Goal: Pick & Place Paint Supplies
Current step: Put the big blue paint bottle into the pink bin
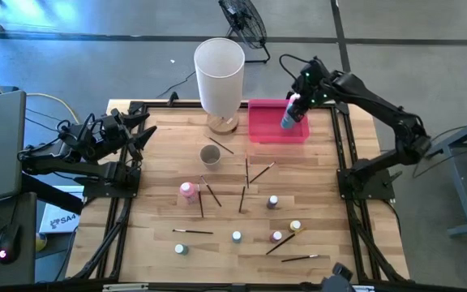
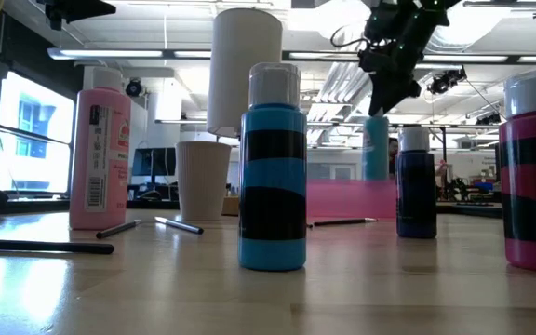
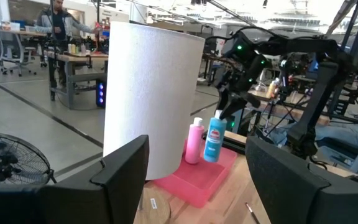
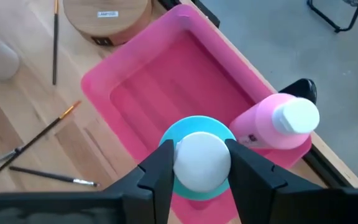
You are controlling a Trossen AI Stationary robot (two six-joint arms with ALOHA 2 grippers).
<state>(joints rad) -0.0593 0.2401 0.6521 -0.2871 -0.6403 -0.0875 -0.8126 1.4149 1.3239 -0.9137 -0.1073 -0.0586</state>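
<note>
My right gripper (image 4: 196, 163) is clamped on the white cap of the teal bottle (image 3: 214, 138), holding it upright over the pink tray (image 1: 266, 130), beside a pink bottle (image 4: 272, 124) standing in the tray. My left gripper (image 1: 140, 130) waits open at the table's left edge.

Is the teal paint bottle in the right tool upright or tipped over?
Upright. The teal bottle stands vertical, white cap up, in the right tool, over the pink tray.
</note>
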